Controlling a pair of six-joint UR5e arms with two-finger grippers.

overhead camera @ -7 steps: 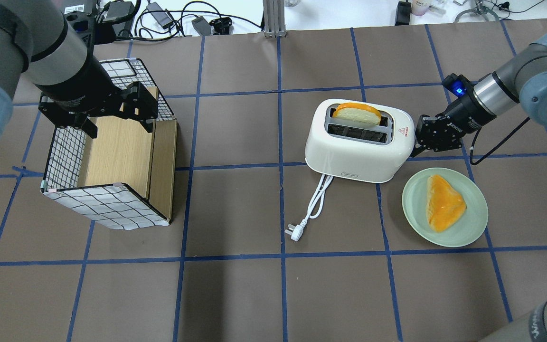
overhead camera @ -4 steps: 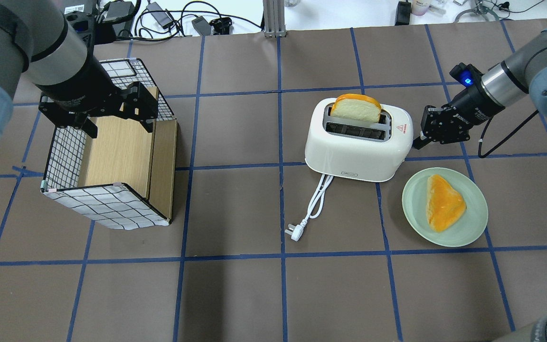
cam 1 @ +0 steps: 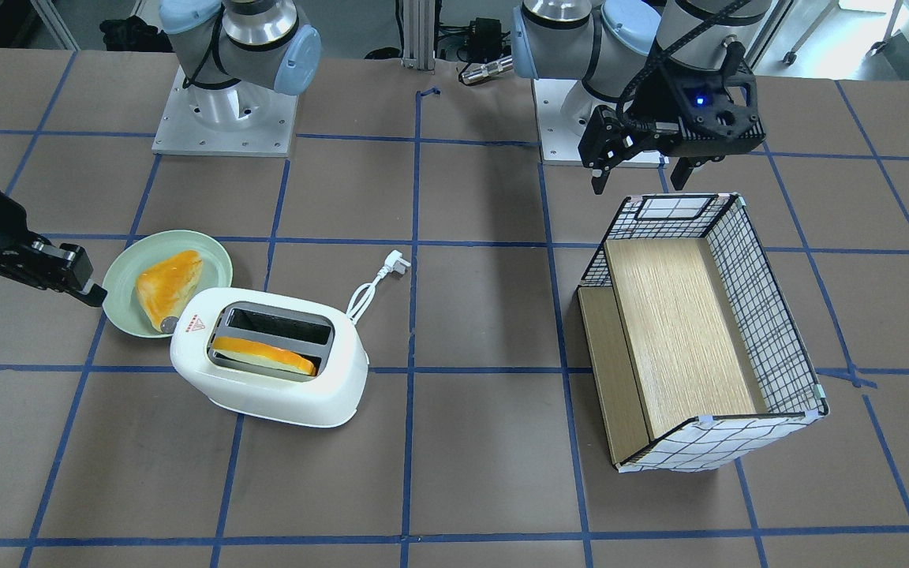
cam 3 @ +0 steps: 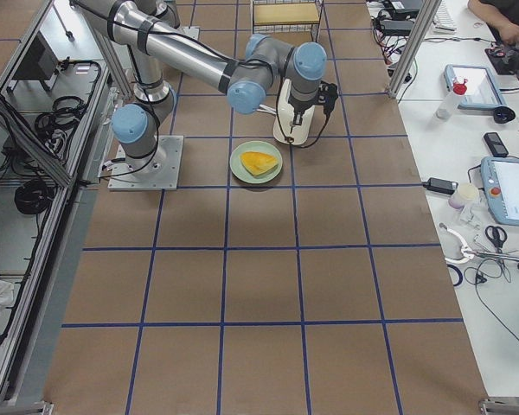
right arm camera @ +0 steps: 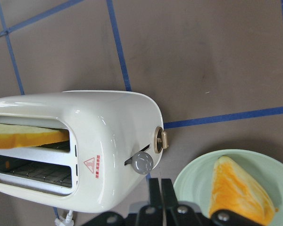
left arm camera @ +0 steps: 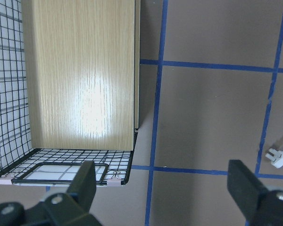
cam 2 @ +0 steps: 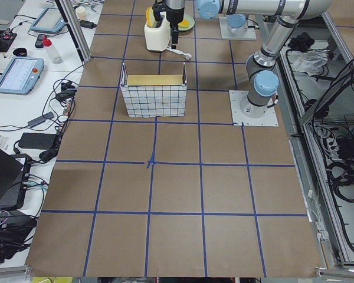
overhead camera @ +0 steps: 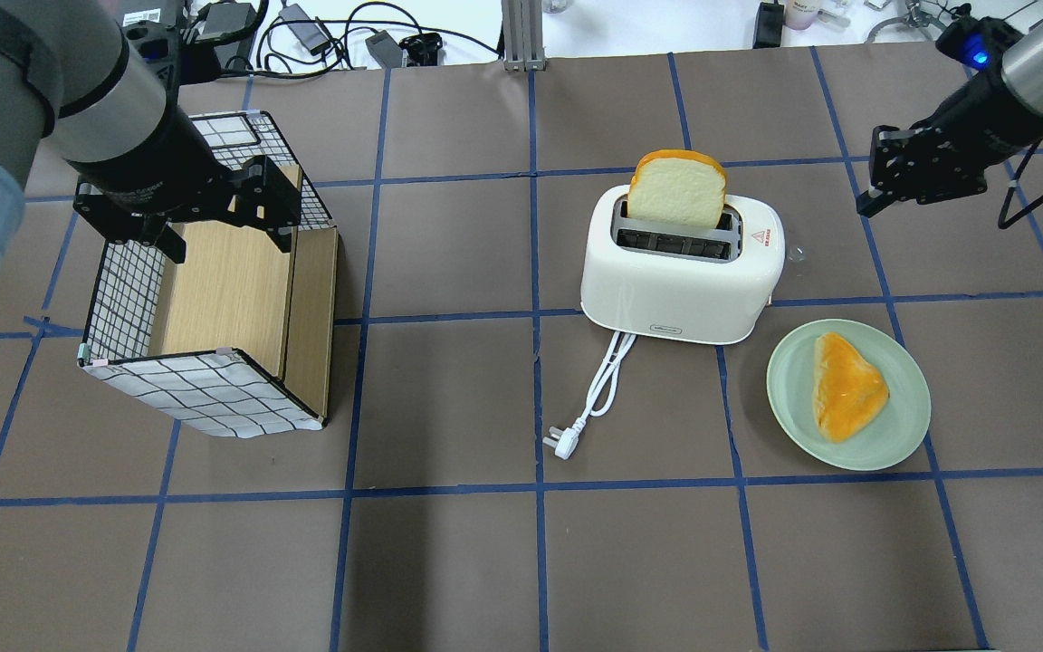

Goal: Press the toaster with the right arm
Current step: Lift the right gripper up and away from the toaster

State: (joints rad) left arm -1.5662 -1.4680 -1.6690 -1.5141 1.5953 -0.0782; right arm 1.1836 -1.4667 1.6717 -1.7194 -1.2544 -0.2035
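Left gripper (cam 1: 638,181): I see the fingers spread wide, above the far end of the basket (overhead camera: 205,394), far left.
Toaster (overhead camera: 675,281): centre-right, upright; bread slice (overhead camera: 675,188) in its far slot.
Plate (overhead camera: 789,398): near-right of the toaster.
Right gripper (overhead camera: 864,208): fingers pressed together, far right, well apart from the toaster.

White rounded two-slot toaster (overhead camera: 666,288) stands upright, unplugged.

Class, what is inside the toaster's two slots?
In the toaster, one slice of bread stands in the slot farther from the robot; the nearer slot shows only wire grille. The slice's lower part is hidden.
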